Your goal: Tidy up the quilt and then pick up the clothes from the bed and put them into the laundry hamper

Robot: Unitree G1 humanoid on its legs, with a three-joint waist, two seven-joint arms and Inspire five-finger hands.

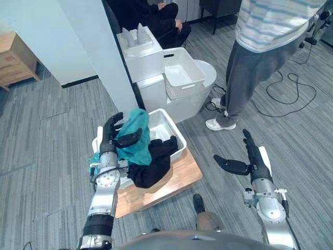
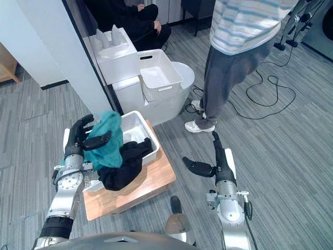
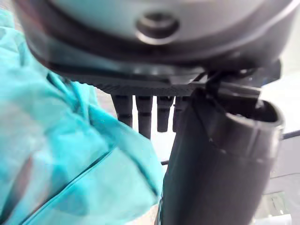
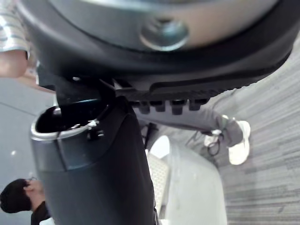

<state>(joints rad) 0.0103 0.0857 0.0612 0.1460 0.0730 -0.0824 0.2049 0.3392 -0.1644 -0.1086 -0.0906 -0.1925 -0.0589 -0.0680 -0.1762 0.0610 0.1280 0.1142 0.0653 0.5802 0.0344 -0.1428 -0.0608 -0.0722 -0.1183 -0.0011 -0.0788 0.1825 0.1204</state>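
Just past the left hand (image 1: 110,136), a black garment (image 1: 148,172) drapes over the rim of the white laundry hamper (image 1: 176,133). That hand pinches a teal garment (image 1: 138,122) above it; the right hand (image 1: 254,159) hangs spread, well apart

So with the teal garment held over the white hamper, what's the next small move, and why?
Probably lower the left hand slightly and open it. Its thumb and fingers pinch the teal garment, which hangs over the white hamper, where a black garment drapes across the near rim. The right hand is open over the floor.
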